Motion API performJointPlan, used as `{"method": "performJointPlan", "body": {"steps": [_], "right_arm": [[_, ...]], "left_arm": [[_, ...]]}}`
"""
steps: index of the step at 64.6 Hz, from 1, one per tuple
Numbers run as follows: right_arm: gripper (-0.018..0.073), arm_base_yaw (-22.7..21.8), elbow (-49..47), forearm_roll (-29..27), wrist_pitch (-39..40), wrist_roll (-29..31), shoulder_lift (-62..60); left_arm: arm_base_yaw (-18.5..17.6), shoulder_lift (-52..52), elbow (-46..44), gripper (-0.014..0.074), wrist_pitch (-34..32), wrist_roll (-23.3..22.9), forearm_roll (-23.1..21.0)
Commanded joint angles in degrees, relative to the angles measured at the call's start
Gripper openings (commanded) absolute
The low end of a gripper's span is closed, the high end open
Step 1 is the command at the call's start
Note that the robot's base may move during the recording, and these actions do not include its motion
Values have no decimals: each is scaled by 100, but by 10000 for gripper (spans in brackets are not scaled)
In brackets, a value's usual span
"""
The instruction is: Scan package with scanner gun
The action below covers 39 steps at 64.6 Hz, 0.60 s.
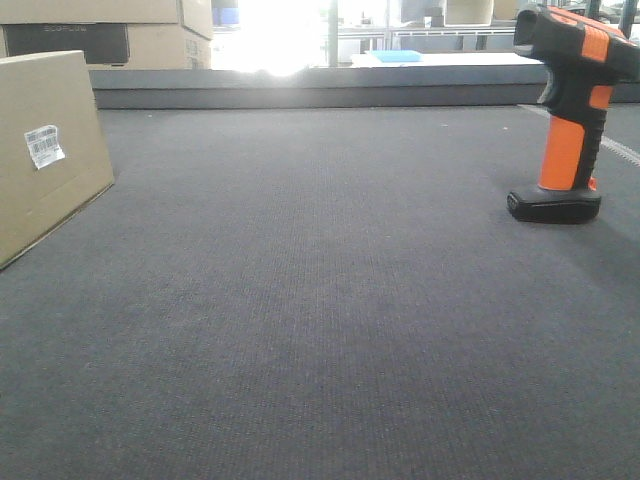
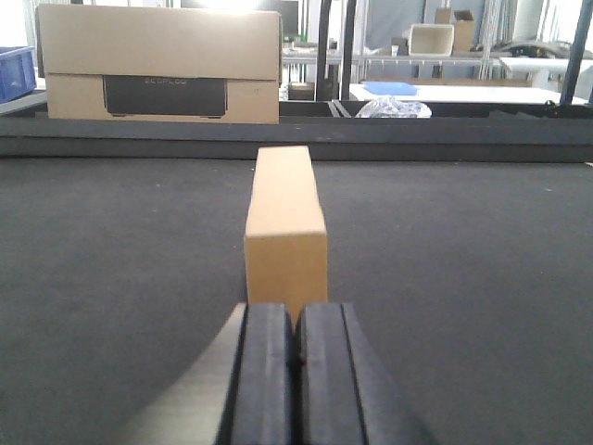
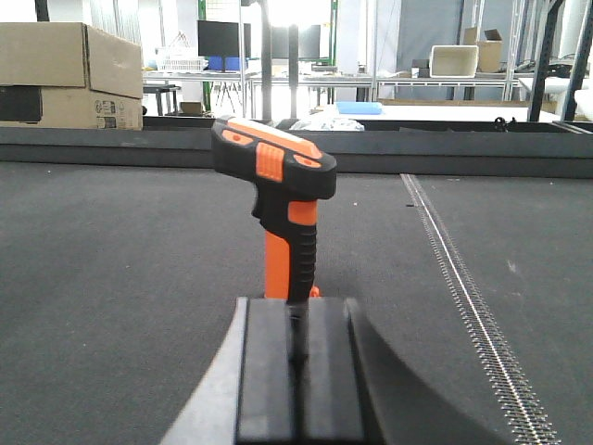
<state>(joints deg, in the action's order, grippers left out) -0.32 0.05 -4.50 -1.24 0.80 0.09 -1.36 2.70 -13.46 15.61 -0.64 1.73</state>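
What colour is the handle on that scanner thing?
The scanner gun has an orange handle above a black base; clearest in the front-facing view.

The package (image 1: pixel 55 195), a plain brown cardboard box, stands on edge at the left side of the bench (image 1: pixel 320 320), with its white barcode label (image 1: pixel 43 146) on the broad face in view. The scanner gun (image 1: pixel 572 110), black with an orange handle, stands upright on its flat base at the right side, well apart.

A warehouse-like workshop: large cardboard boxes (image 3: pixel 69 74), metal racks (image 2: pixel 348 42), a blue crate (image 2: pixel 14 72), white worktables (image 2: pixel 463 94).
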Motion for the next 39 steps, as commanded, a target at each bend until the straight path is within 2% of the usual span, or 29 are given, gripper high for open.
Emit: {"method": "performJointPlan", "body": {"steps": [1, 18, 39], "right_arm": [[-160, -18, -5, -6, 86, 24, -9], [-160, -18, -5, -6, 86, 24, -9], [-160, -18, -5, -6, 86, 24, -9]], "left_arm": [[8, 380, -558, -111, 253, 20, 79], [8, 2340, -1962, -111, 1047, 20, -20], [8, 4791, -3314, -111, 1036, 20, -33]]}}
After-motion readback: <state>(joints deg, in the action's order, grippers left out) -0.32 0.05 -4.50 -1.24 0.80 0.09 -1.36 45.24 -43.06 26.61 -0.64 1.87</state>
